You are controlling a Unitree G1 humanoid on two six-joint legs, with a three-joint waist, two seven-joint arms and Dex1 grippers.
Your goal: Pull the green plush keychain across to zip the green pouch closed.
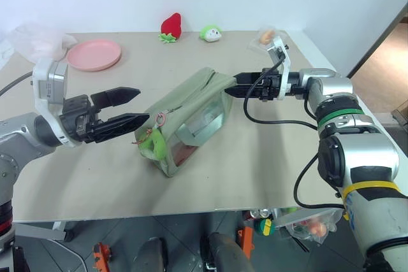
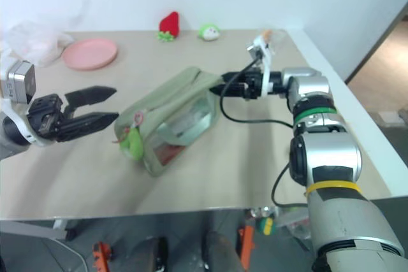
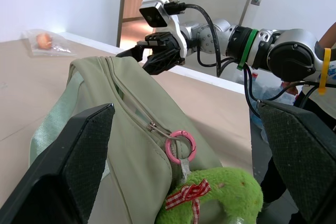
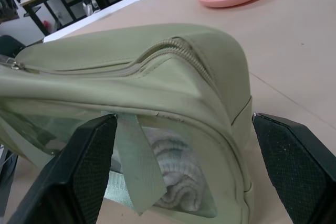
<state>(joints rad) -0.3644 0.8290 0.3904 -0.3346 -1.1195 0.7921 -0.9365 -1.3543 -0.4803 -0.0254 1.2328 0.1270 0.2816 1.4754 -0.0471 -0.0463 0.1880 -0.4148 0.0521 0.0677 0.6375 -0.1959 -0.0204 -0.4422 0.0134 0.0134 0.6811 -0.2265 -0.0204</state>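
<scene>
Both grippers, left [image 1: 131, 107] and right [image 1: 231, 89], are open. Next, probably: right holds the pouch [image 1: 191, 116], left grabs the keychain [image 1: 152, 146].

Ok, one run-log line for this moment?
left gripper: jaws open, beside green plush keychain | right gripper: jaws open, at far end of green pouch | zipper: unpulled

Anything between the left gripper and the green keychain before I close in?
No. In the left eye view, only bare table separates the open left gripper from the green plush keychain.
</scene>
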